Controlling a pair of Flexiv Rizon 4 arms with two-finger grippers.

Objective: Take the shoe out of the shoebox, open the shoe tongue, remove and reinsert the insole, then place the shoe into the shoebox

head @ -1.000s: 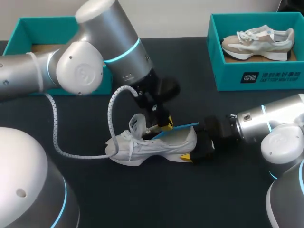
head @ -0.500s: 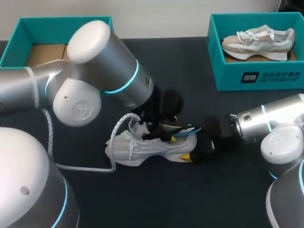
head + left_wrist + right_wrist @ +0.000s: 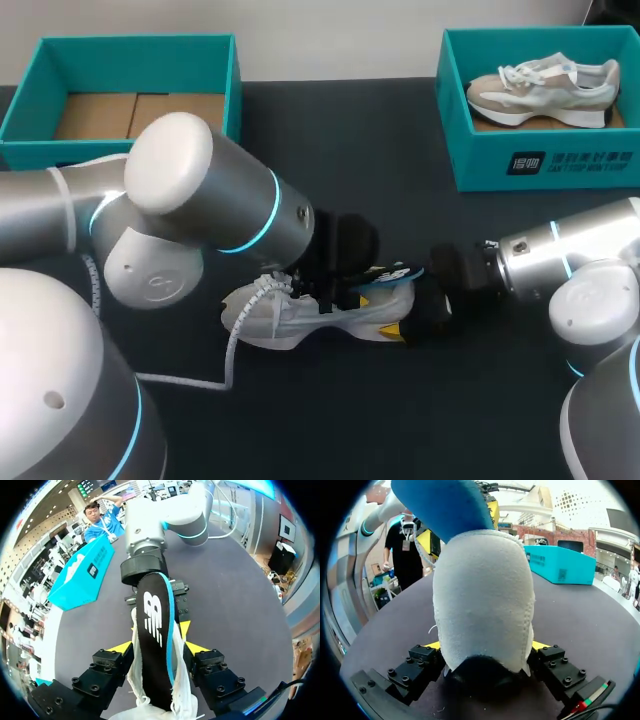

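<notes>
Head view: white shoe point(image 3: 300, 315) sits mid-frame on the table point(image 3: 330, 420), well apart from the teal shoebox point(image 3: 130, 60) at upper left. Left hand point(image 3: 345, 295) open around the black insole point(image 3: 395, 272), which sticks out over the heel. Right hand point(image 3: 405, 325) clamped on the heel.

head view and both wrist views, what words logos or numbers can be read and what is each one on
Teal shoebox at the right: dark print on its front wall, too small to read.
Black insole with a blue edge: a white logo mark, a brand sign, not spelled out here.
White sneaker on the table: no print shows.
Beige sneaker in that shoebox: none readable.
Nothing else on the table is legible.
</notes>
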